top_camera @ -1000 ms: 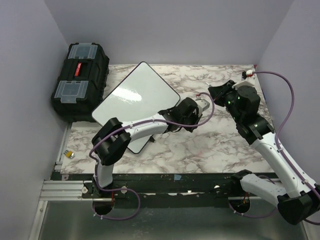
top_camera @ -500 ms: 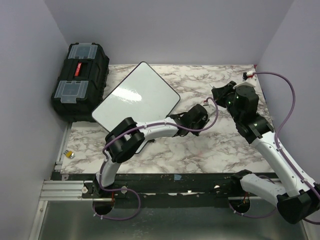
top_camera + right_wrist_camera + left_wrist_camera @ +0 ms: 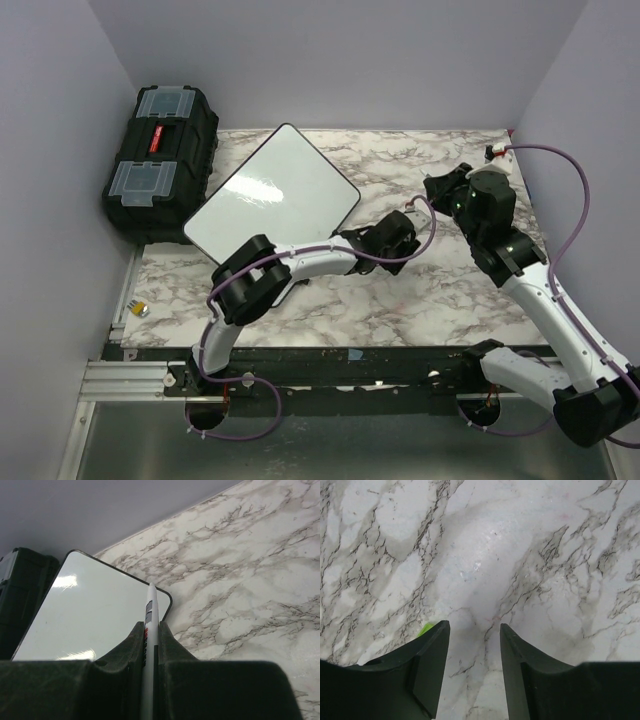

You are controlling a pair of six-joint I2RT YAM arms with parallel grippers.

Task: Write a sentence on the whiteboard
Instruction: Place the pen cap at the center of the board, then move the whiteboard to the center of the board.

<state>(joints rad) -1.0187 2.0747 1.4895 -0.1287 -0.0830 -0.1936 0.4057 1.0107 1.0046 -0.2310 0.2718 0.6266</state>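
Farthest left of both grippers, by the far left corner of the table, stands a black toolbox; just beside it the whiteboard lies flat on the marble, turned cornerwise, well to the left of the left gripper; the overhead view leaves that gripper's jaws unreadable, but its own wrist camera shows the fingers spread apart over bare marble, with a green sliver peeking from behind the left-hand one (too hidden to name); near it, just beyond and to the right, hangs the right gripper; only its wrist view reveals a white pen pinched lengthwise between the pressed-in fingers, the whiteboard lying ahead and to the left of the pen's tip, its face glossy white.
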